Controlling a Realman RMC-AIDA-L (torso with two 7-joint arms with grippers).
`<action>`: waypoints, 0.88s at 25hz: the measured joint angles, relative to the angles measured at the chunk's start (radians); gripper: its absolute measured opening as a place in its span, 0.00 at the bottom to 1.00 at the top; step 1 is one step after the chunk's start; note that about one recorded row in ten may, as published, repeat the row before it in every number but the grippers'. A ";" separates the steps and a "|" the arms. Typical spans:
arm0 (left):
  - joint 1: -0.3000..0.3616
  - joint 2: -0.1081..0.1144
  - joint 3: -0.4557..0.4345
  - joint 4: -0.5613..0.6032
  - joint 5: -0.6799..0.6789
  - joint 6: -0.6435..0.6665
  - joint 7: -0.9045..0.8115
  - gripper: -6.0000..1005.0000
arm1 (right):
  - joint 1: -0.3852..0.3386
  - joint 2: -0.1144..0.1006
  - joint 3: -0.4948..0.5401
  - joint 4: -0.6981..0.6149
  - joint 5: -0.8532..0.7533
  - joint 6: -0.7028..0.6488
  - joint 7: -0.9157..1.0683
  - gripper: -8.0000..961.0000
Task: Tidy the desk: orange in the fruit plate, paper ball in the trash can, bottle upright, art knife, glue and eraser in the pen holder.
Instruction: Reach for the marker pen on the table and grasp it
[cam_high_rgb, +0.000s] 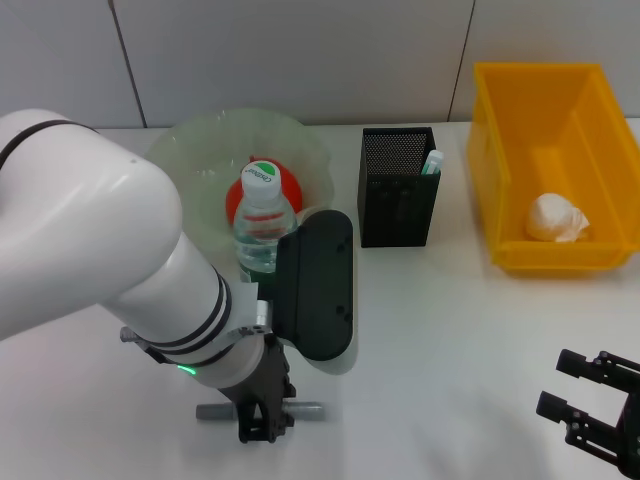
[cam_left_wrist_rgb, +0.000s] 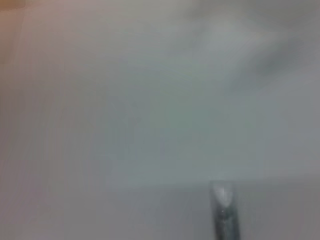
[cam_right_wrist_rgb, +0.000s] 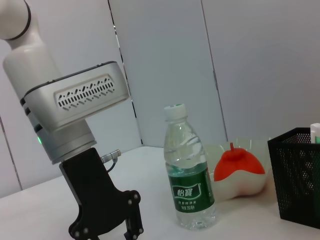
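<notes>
Reaching straight down at the near edge of the table, the left gripper is placed over a grey art knife, which lies flat and crosswise beneath it, both ends showing on either side of the black fingers. The fingers appear narrowed around the knife's middle, but whether they actually pinch it cannot be told. For the pick to go well, the grip is best centred on the handle, closed firmly across its thin width, and lifted vertically so the knife is not tipped or swung.

The pen holder, a black mesh box with a glue stick already poking from one corner, is judged the destination. Between it and the gripper the water bottle stands upright, just in front of the fruit plate that holds the orange; the arm's own bulky wrist housing is close beside the bottle, so a high, wide path is advised to avoid knocking it over. The paper ball is already seen in the yellow bin. The right gripper is parked low at the right near corner, its fingers spread open and empty.
</notes>
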 joint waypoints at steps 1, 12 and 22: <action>0.000 0.000 0.000 -0.001 0.002 -0.001 0.000 0.26 | 0.000 0.000 0.000 0.000 0.000 0.000 0.000 0.61; -0.007 0.000 -0.005 -0.022 0.009 -0.002 0.002 0.15 | 0.000 -0.002 0.000 0.001 0.000 0.000 0.012 0.61; -0.006 0.000 -0.012 -0.019 0.011 0.004 0.002 0.15 | -0.005 -0.005 0.002 0.009 0.002 -0.008 0.026 0.61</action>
